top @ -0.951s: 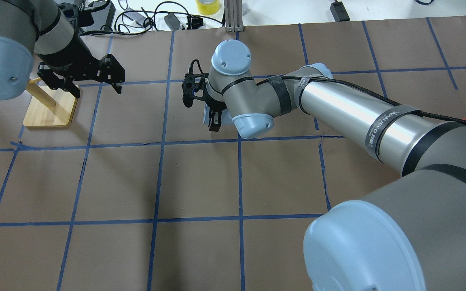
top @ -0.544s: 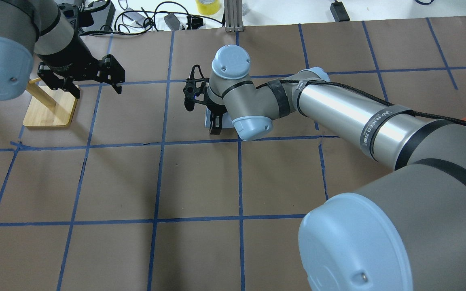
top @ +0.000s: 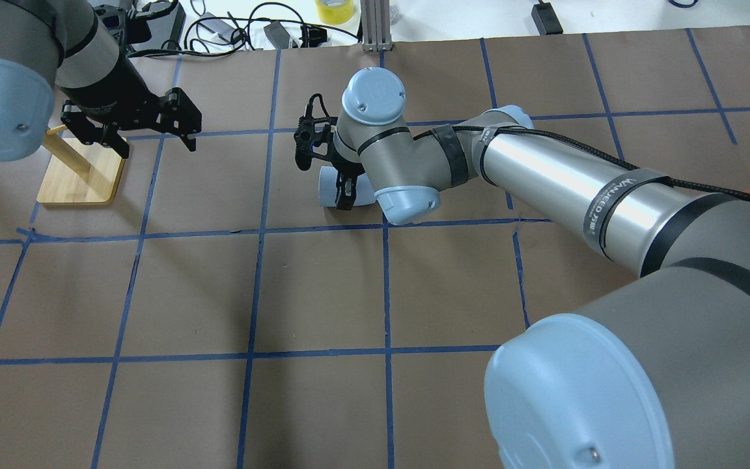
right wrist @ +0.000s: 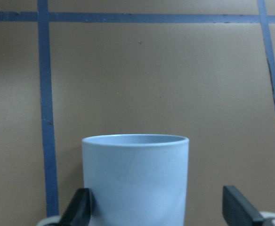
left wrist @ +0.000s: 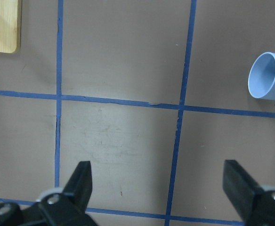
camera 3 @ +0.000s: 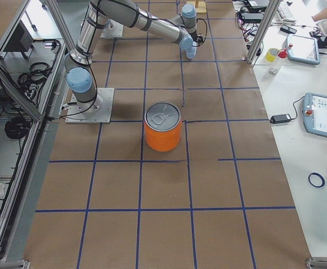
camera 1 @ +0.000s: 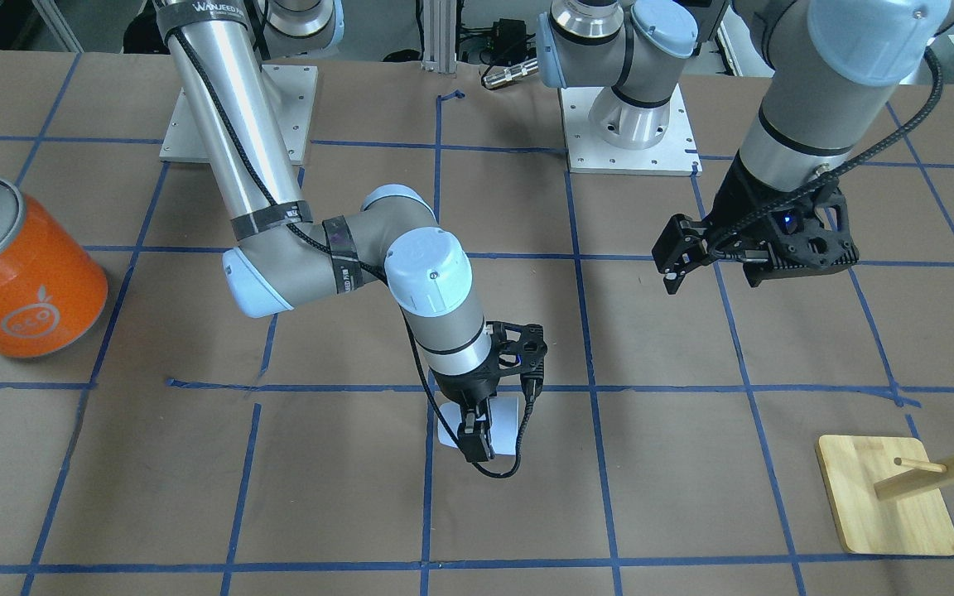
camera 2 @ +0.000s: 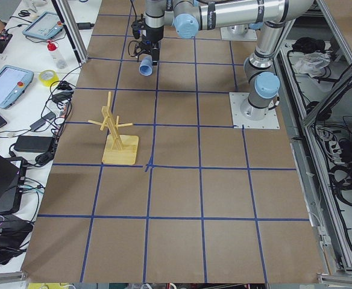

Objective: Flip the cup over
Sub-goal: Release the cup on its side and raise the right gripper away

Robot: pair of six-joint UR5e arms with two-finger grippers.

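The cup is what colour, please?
Pale blue cup, clearest in the right wrist view.

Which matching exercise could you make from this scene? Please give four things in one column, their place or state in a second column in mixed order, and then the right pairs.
Column one
1. cup
2. orange can
3. wooden stand
4. left gripper

Column two
a. open, above bare table paper, holding nothing
b. upright, with a silver lid on top, on the robot's right side
c. on its side, between the fingers of the open right gripper
d. a flat base with pegs, on the robot's left side

Pairs: 1-c, 2-b, 3-d, 4-a
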